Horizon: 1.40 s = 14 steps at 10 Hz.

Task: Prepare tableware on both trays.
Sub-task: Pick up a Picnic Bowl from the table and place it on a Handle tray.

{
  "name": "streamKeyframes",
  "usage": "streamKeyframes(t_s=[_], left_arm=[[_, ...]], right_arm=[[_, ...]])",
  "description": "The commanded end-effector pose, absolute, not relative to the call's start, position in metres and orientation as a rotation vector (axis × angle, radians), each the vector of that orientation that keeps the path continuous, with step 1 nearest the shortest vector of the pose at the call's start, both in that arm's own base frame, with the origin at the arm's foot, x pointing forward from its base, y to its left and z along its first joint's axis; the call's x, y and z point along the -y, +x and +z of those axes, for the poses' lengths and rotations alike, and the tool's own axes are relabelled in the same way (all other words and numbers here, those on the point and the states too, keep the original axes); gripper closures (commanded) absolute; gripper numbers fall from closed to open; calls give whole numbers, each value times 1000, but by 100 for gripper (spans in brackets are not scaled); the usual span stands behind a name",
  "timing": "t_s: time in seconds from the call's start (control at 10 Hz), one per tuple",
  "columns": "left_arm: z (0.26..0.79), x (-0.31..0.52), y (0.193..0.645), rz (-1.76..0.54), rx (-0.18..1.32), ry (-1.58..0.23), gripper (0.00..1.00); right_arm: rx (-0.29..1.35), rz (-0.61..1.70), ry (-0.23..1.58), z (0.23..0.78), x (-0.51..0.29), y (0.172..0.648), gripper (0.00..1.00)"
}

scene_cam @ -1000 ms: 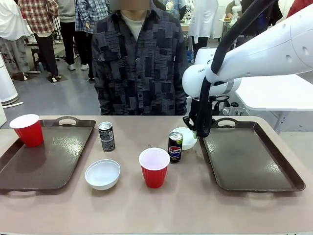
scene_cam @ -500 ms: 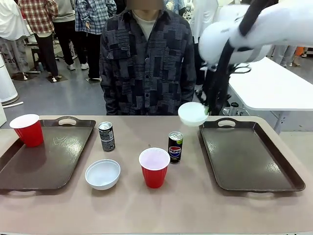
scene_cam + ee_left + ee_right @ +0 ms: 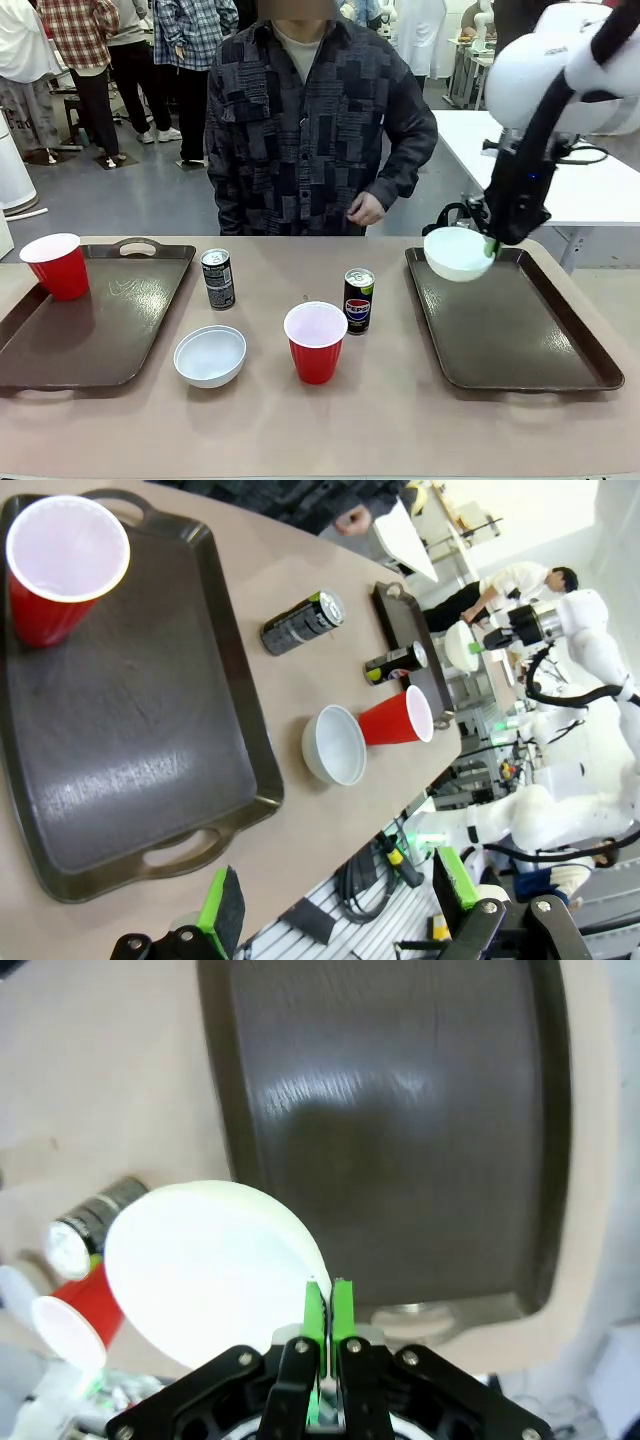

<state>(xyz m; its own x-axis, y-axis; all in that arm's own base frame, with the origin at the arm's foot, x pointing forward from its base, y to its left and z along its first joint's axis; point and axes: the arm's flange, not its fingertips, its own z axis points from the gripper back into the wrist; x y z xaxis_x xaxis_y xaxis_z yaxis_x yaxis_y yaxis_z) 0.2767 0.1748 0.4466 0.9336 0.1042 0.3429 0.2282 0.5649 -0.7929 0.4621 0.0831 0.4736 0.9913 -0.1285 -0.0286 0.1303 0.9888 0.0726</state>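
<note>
My right fingers [image 3: 313, 1312] are clamped on the rim of the white bowl [image 3: 457, 253], hanging over the upper-left corner of the tray [image 3: 530, 340] at frame right. It looks light, stiff and slick, so this rim pinch could swivel. My left fingers [image 3: 222, 908] are apart and empty.

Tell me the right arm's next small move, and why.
Probably lower the bowl onto the right tray and let go: the right tool pinches its rim, holding it above that tray's far left corner.
</note>
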Motion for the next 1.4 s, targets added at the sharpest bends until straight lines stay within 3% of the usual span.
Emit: streamKeyframes(t_s=[0.0,0.2,0.3,0.7,1.1,1.3], left_arm=[[447,-175,277,-70,385,-982,0],[447,-175,277,-70,385,-982,0],[447,-175,277,-70,385,-982,0],[447,-175,277,-70,385,-982,0],[447,-175,277,-70,385,-982,0],[447,-175,277,-70,385,-982,0]], right_arm=[[-34,-143,127,473,-61,429,100],[-24,-231,95,466,-41,402,100],[-43,-162,97,469,-56,431,100],[-39,-172,91,468,-52,421,96],[2,-93,101,440,-1,441,96],[-59,-118,116,422,9,452,96]])
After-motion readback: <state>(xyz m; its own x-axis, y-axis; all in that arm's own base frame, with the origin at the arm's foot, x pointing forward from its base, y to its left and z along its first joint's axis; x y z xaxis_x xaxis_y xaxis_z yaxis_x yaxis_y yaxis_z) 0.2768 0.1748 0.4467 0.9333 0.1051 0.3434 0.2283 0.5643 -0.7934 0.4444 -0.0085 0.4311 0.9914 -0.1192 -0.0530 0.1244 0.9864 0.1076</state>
